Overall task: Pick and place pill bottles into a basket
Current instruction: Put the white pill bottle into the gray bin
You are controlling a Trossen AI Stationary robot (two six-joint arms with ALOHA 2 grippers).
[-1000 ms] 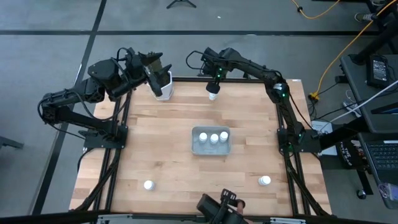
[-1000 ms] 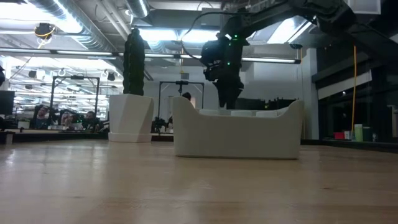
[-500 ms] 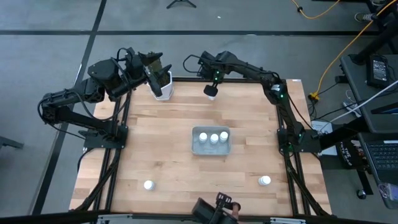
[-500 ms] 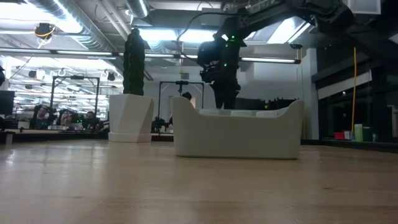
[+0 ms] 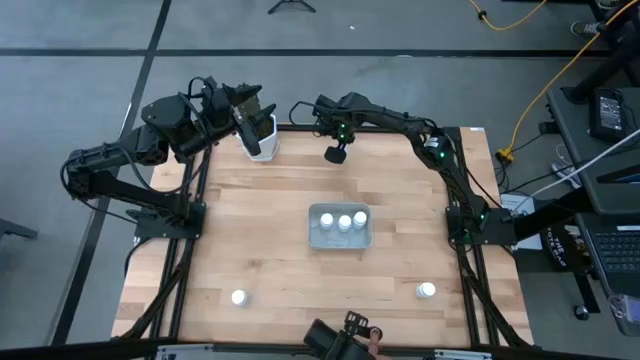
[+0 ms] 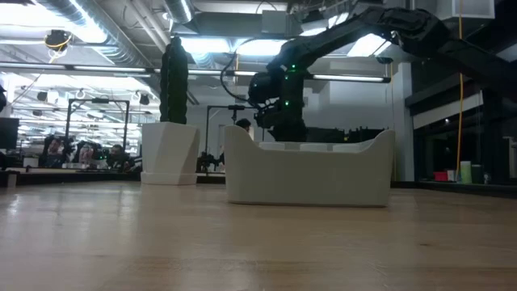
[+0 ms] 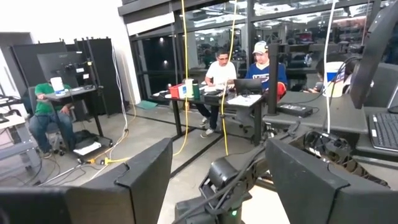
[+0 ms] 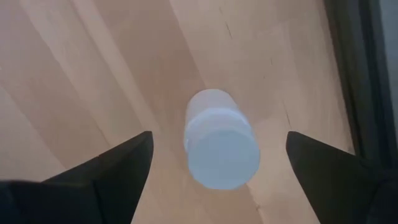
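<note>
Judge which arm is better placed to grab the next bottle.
Right: its tool hangs open directly over a pill bottle near the table's far edge. The left tool waits by the cactus pot.

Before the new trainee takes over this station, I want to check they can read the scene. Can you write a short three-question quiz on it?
1. How many pill bottles lie in the basket?
2. True or false: the right claw is shut on the bottle below it.
3. Which claw hangs beside the cactus pot? A. the left claw B. the right claw C. neither

Key: 1. Three. 2. False: its fingers stand open on either side of the bottle. 3. A.
</note>
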